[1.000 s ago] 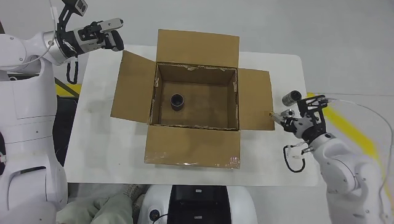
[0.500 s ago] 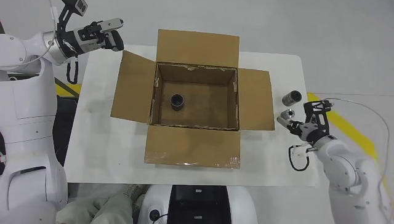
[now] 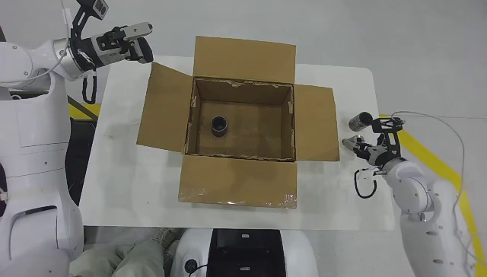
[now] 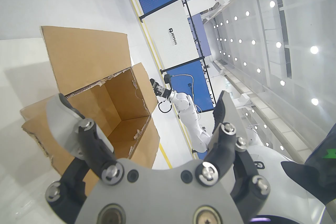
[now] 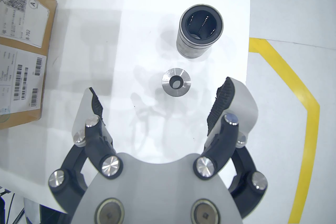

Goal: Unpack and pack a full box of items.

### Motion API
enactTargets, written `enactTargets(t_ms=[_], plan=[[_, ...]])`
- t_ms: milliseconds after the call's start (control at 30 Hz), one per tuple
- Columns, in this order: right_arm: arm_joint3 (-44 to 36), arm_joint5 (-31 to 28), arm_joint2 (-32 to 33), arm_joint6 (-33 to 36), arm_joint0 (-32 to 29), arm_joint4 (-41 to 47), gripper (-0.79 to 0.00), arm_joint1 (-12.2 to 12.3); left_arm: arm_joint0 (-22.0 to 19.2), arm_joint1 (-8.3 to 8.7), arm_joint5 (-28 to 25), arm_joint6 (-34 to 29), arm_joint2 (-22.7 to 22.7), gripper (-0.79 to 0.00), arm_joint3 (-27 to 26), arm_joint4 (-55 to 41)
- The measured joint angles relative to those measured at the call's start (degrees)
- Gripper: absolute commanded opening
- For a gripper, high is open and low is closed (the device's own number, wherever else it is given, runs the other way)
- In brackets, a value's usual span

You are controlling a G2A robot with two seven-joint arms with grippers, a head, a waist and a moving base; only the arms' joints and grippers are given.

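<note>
Left gripper (image 3: pixel 144 39) — fingers apart, empty, off the table's (image 3: pixel 122 170) far left corner.
Box (image 3: pixel 240 179) — mid-table, flaps open, one dark cylinder (image 3: pixel 219 126) inside.
Bearing (image 5: pixel 199 30), bushing (image 5: pixel 176 82) — on the table right of the box.
Right gripper (image 5: pixel 159 87) — fingers apart, empty, just beside the bushing.

Left claw (image 4: pixel 140 104) is held high and spread wide, right claw (image 5: pixel 160 89) low, likewise spread.

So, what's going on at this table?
A two-armed robot works at an open cardboard box holding one dark cylinder. Its right hand, open and empty, hovers over a metal sleeve and a small metal ring on the table beside the box. Its left hand, also open, is raised by the table's far corner.
</note>
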Motion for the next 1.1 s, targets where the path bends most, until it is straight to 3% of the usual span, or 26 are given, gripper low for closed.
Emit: enactTargets(t_ms=[400,467,533,667,733,1000,1100], plan=[[6.29,2.51,-2.91,0.59,4.51,-1.34,-0.095,0.08,0.0,0.0,0.0,0.0,0.0,0.0,0.0,0.0],[7.08,3.01,-3.35,0.44,4.97,-1.39,-0.296,0.06,0.0,0.0,0.0,0.0,0.0,0.0,0.0,0.0],[7.6,3.57,-3.64,0.35,5.28,-1.69,-0.394,0.06,0.0,0.0,0.0,0.0,0.0,0.0,0.0,0.0],[8.07,5.16,-4.27,0.17,5.61,-2.38,-0.351,0.05,0.0,0.0,0.0,0.0,0.0,0.0,0.0,0.0],[8.2,5.49,-4.46,-0.07,5.66,-2.25,-0.394,0.04,0.0,0.0,0.0,0.0,0.0,0.0,0.0,0.0],[8.47,8.2,-5.47,-0.48,5.98,-2.86,-0.348,-0.04,0.0,0.0,0.0,0.0,0.0,0.0,0.0,0.0],[8.8,8.75,-6.26,-0.73,6.28,-2.99,-0.372,-0.11,0.0,0.0,0.0,0.0,0.0,0.0,0.0,0.0]])
